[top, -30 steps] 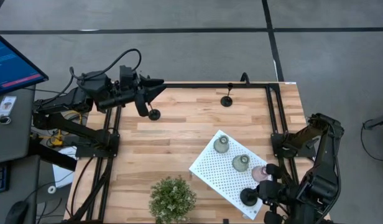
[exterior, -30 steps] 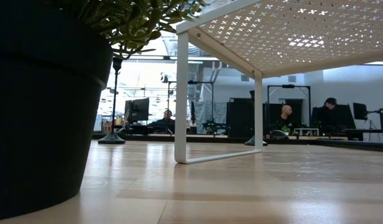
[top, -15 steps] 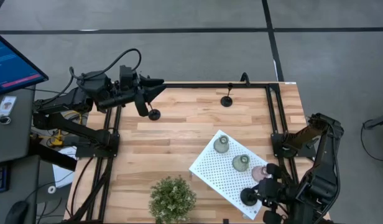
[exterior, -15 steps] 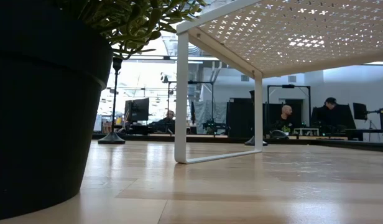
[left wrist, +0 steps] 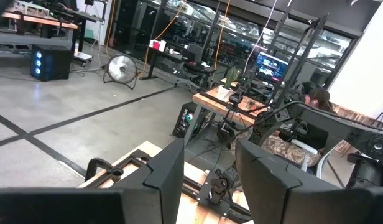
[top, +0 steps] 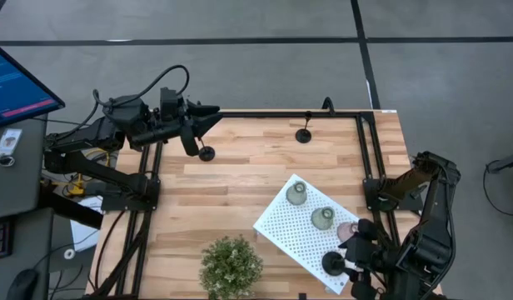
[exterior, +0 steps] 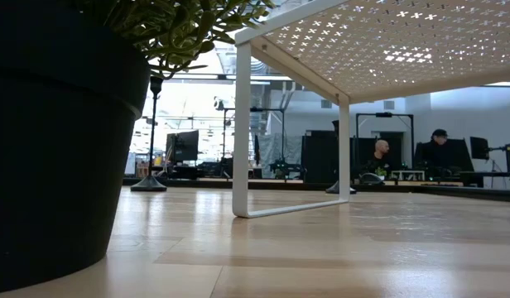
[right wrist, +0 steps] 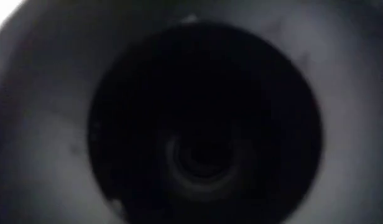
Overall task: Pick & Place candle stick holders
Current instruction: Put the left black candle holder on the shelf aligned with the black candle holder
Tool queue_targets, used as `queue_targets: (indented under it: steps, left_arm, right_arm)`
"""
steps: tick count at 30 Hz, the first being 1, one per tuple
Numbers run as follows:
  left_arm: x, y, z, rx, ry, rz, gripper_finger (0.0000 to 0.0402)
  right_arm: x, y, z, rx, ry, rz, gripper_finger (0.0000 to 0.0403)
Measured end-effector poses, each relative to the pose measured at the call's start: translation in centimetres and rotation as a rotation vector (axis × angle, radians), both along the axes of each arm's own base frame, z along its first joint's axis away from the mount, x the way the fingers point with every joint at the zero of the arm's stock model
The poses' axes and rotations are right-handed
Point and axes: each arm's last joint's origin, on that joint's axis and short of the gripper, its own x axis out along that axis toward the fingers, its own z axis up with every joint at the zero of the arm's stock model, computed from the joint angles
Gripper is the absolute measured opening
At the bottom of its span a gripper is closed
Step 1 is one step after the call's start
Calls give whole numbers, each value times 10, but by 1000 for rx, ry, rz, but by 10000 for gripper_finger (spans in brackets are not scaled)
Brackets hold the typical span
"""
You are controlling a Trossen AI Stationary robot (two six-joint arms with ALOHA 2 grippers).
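The right gripper [top: 350, 265], lower right in the high view, sits at a black candle stick holder [top: 332, 264] on the white perforated board [top: 281, 225]'s near corner; fingers are opening. Likely light, rigid and tippy: take the thin stem. Board edge close; open wood lies left

Perforated board [top: 300, 227] stands on the desk [top: 231, 196] near right, carrying four candle holders: [top: 296, 193], [top: 322, 218], [top: 348, 232], [top: 332, 264]. Potted plant [top: 231, 265] sits left of it. Two more holders [top: 206, 153], [top: 303, 135] stand far.
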Motion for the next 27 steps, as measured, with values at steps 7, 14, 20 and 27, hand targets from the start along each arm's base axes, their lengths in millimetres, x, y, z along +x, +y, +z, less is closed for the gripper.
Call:
queue_targets:
  steps: [7,14,20,27]
  left_arm:
    - [0,0,0,0,0,0,143]
    - [0,0,0,0,0,0,143]
    - [0,0,0,0,0,0,143]
    - [0,0,-1,1,12,0,149]
  right_arm:
    - [0,1,0,44,22,-12,260]
    - [-7,-1,5,120,47,-35,260]
    - [-23,-8,20,213,29,-57,260]
    - [-46,-14,24,289,184,-51,260]
